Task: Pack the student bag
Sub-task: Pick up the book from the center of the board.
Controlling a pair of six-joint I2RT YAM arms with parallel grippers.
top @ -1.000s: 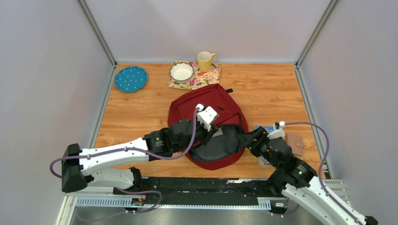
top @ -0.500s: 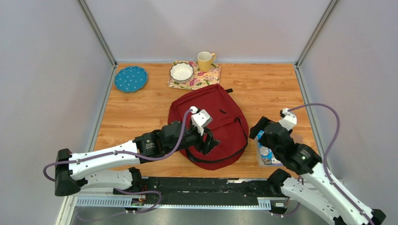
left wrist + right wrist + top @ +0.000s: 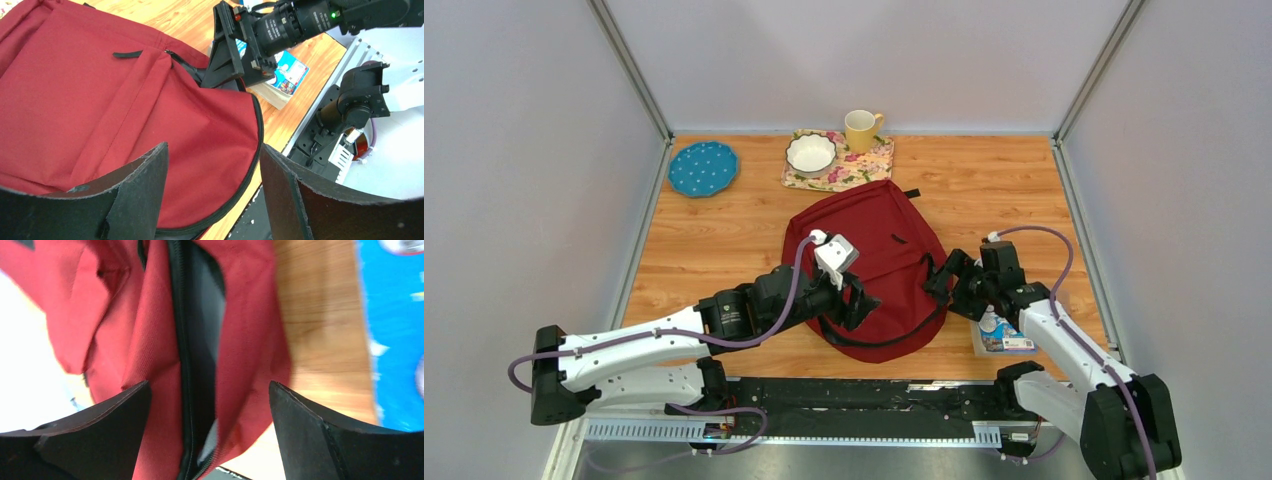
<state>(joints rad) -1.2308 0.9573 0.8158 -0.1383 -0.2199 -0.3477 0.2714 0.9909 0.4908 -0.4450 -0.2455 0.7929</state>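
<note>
On the surface point(image 3: 724, 240), your student bag point(image 3: 879, 250) lies flat in the middle, its opening facing the 2 arms so each can reach it. A blue booklet point(image 3: 1004, 338) waits just beside its right edge, likely next in. Left fingers point(image 3: 145, 185) hang wide over the red flap, empty. Right fingers point(image 3: 100, 430) straddle the zipper gap point(image 3: 197, 340) wide, probably to part it.

Wooden table point(image 3: 709, 245): student bag point(image 3: 874, 215), blue plate point(image 3: 703, 168), floral mat point(image 3: 866, 166), blue book point(image 3: 1002, 340).
</note>
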